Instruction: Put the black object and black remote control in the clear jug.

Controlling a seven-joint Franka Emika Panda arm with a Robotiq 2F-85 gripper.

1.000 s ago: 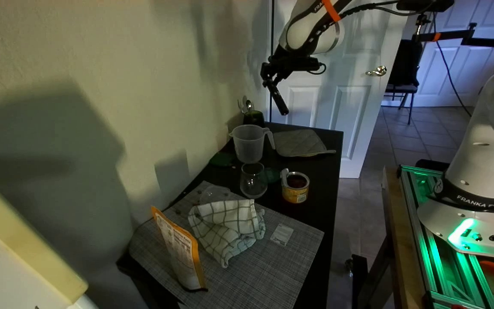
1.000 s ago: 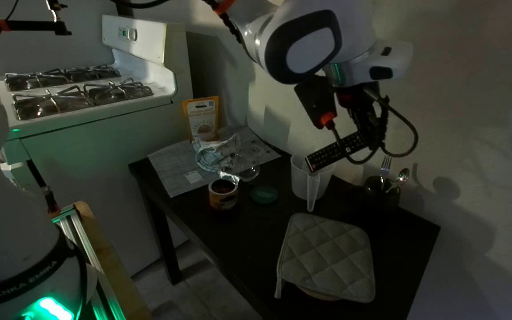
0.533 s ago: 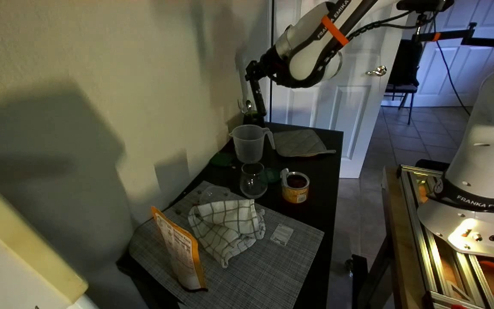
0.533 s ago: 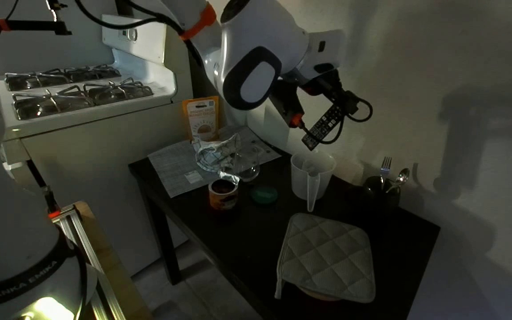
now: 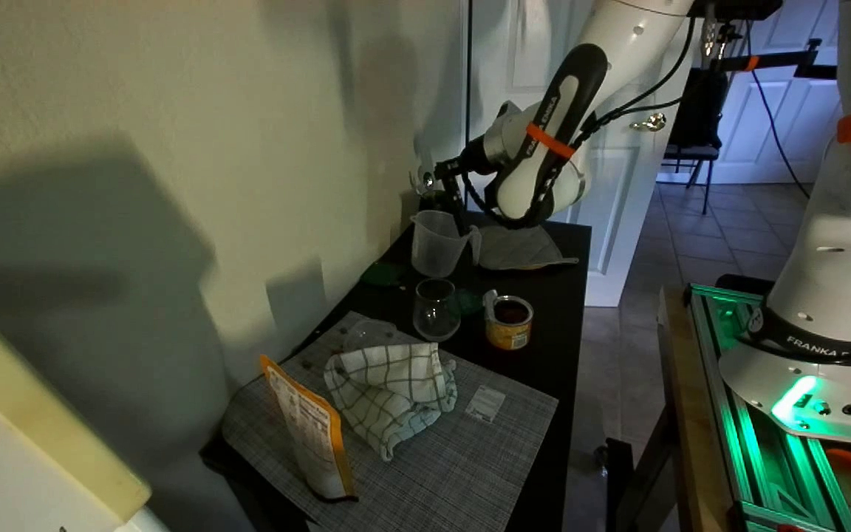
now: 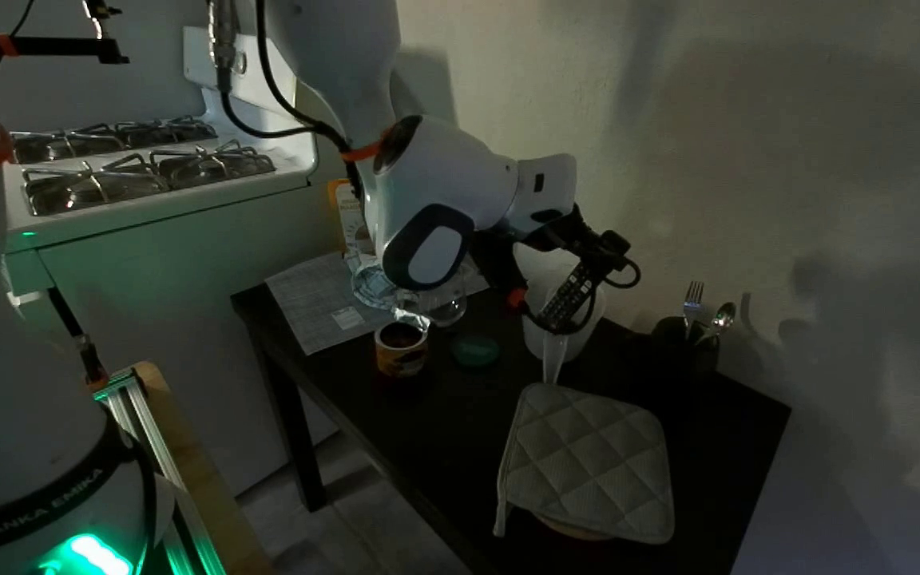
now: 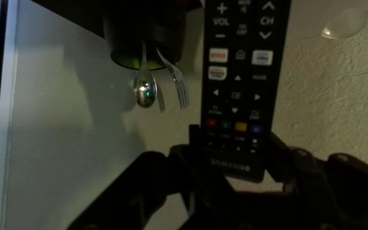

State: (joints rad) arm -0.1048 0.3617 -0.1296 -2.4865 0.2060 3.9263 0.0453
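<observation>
Black oblong plastic remote control (image 7: 241,86), button-studded, was pinched in black jointed gripper (image 7: 237,139), angled down beside tilted, translucent cylindrical plastic jug (image 5: 434,250); couldn't tell if touching.
</observation>
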